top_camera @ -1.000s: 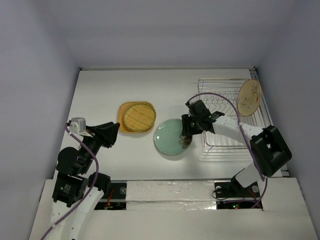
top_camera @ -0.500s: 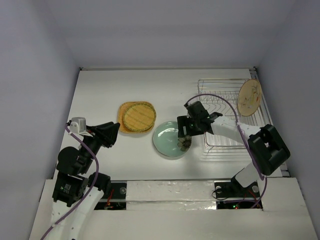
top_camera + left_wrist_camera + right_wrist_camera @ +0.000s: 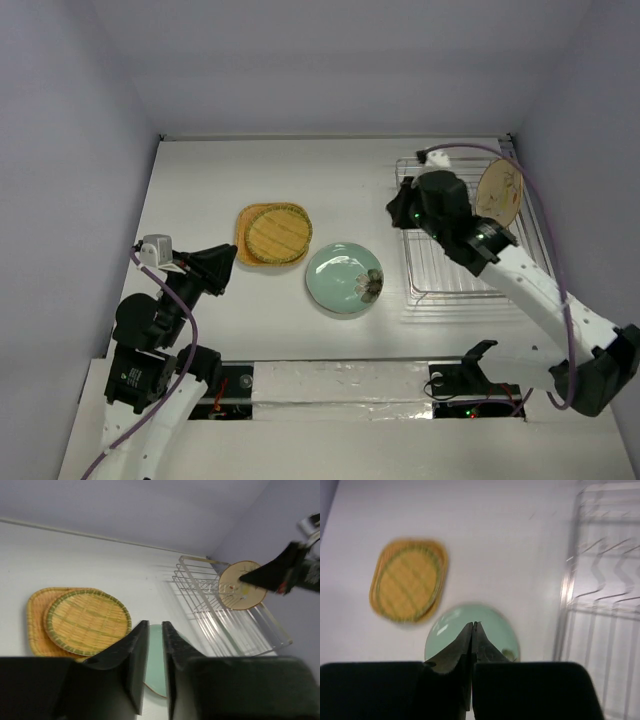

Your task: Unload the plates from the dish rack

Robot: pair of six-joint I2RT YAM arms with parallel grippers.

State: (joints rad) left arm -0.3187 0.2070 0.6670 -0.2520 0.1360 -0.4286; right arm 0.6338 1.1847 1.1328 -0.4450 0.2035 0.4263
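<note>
Turning to the last plate, by the look of things. Counting four plates in all. Finding three lying flat on the table [image 3: 220, 180]: the pale green plate [image 3: 345, 279], and just beside it on the left the round yellowish ribbed plate [image 3: 279, 234], stacked on the orange rounded-square plate [image 3: 246, 222]. Finding the fourth, the tan floral plate [image 3: 499, 190], standing on edge against the wires at the far right of the dish rack [image 3: 450, 275]. Counting one rack and two grippers.

Hovering the right gripper [image 3: 472, 626] above the rack's left side, pressed together and pinching nothing, looking down past the green plate's far edge in the right wrist view. Resting the left gripper [image 3: 155, 624] low near the left arm's base, well apart from the rack, pointing toward the stacked pair, showing a slim gap between its fingers and holding nothing.

Judging the unloading as three parts done, with only the floral plate left to fetch. Calling next, most likely, for:
- spreading the right gripper
- swinging it across the rack to the floral plate's upper rim
- closing on that thin edge and lifting straight up, clear of the wires
- laying the plate down on a bare patch of table beside the others

Expecting a narrow grip on a smooth rim, so guarding against slipping or snagging on the wires.
</note>
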